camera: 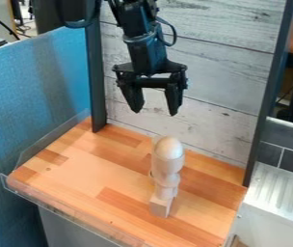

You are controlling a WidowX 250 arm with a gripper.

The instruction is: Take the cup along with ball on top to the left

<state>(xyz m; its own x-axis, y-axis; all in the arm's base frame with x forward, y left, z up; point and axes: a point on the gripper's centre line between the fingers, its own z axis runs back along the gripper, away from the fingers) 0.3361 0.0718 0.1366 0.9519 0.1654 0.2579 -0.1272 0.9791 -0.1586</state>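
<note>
you're at the approach: lower the spread, empty tool (154, 112) around the wooden cup (167, 165), keeping the ball (169, 146) on top.

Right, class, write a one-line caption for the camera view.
An open black gripper hangs over a wooden tabletop, where a ball tops a stack of pale wooden pieces.

I see a pale plank wall (207, 62) behind the wooden table (78, 178), a blue partition (33, 91) alongside
</note>
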